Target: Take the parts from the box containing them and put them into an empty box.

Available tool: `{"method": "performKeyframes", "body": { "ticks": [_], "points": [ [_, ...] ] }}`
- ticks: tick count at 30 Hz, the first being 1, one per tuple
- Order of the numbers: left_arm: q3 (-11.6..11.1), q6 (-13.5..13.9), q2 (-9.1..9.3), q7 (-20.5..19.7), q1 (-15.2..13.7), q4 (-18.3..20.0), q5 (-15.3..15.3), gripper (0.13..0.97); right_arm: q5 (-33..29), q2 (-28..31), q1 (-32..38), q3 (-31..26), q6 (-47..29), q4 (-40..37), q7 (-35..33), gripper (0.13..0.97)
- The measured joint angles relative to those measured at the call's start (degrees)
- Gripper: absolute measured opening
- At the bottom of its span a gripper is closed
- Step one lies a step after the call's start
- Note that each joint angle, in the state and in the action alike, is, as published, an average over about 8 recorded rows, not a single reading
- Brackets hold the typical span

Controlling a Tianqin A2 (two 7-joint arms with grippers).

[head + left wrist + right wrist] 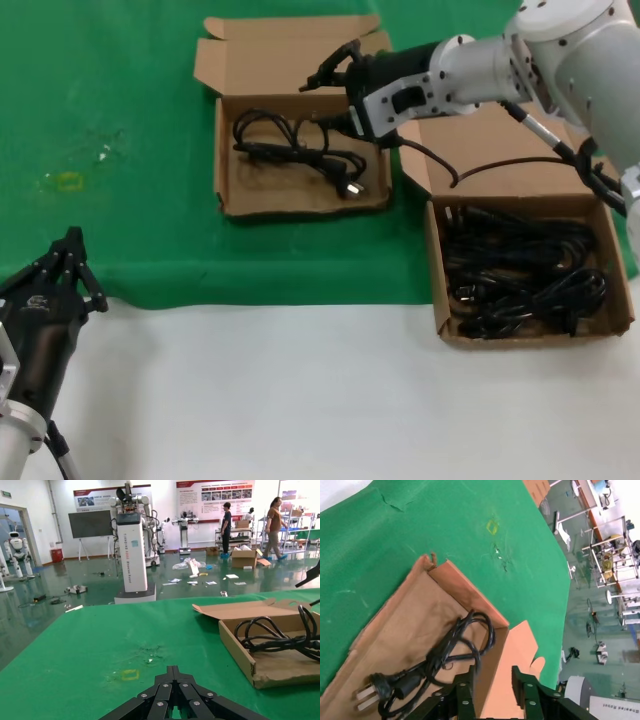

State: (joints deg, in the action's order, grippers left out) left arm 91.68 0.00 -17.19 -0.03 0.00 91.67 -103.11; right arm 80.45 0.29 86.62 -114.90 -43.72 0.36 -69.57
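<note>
You are working in a robotics lab or demo hall. Beyond the green table cover you see a glossy green floor, a white robot pedestal, a humanoid robot near the far wall, wall posters, shelving and people walking about.

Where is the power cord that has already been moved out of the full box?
In the head view, one power cord lies inside the smaller box at the left on the green cloth, just beneath the right hand, left of the full box.
</note>
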Motion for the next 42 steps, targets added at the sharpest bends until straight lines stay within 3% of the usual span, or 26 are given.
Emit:
{"method": "performKeyframes", "body": {
  "ticks": [8,12,24,29,33,36,42],
  "points": [
    [0.0,0.0,0.00,0.0,0.0,0.0,0.0,0.144,0.3,0.5,-0.2,0.4,-0.8,0.0,1.1,0.383],
    [0.0,0.0,0.00,0.0,0.0,0.0,0.0,0.144,0.6,0.6,-0.1,0.7,-1.1,0.0,1.5,0.383],
    [0.0,0.0,0.00,0.0,0.0,0.0,0.0,0.162,0.8,0.7,-0.4,0.9,-1.0,0.3,1.8,0.665],
    [0.0,0.0,0.00,0.0,0.0,0.0,0.0,0.217,1.4,1.1,-2.8,1.5,0.2,2.9,3.7,0.787],
    [0.0,0.0,0.00,0.0,0.0,0.0,0.0,0.250,2.3,1.8,-6.3,2.4,2.1,6.6,6.4,0.787],
    [0.0,0.0,0.00,0.0,0.0,0.0,0.0,0.250,3.1,2.4,-9.5,3.2,3.7,9.9,8.9,0.834],
    [0.0,0.0,0.00,0.0,0.0,0.0,0.0,0.370,4.8,3.7,-16.4,5.0,7.3,17.2,14.3,0.911]
  ]
}}
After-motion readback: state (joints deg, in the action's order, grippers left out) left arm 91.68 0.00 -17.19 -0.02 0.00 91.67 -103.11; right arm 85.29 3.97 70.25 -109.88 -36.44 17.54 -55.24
